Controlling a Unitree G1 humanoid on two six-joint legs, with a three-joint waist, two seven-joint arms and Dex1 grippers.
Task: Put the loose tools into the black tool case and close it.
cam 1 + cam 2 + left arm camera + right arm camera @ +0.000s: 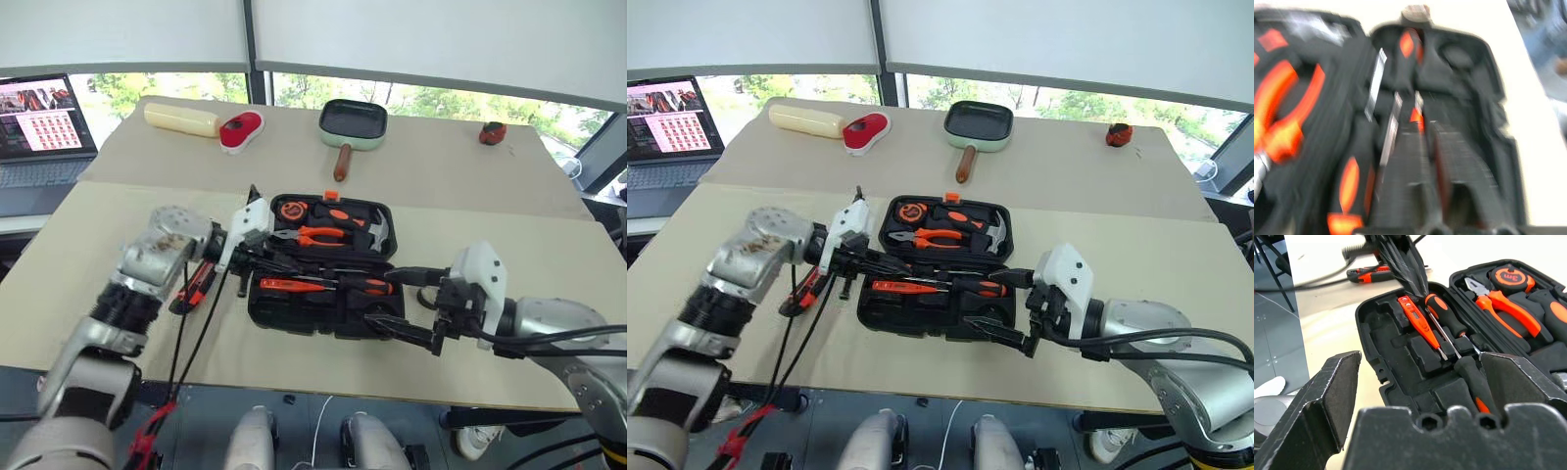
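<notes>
Nearest you, your right gripper (pixel 392 305) is hanging wide open, empty, at the lower right edge of the black tool case (pixel 323 318), which is lying open mid-frame. Your left gripper (pixel 284 266) is pinched closed over its screwdrivers (pixel 328 285). Left of the case, the utility knife (pixel 194 286) is lying loose.

My head pair looks down over the table (pixel 118 225). Both my wrist cams sit close, sharing the open case (pixel 1400 377).
</notes>
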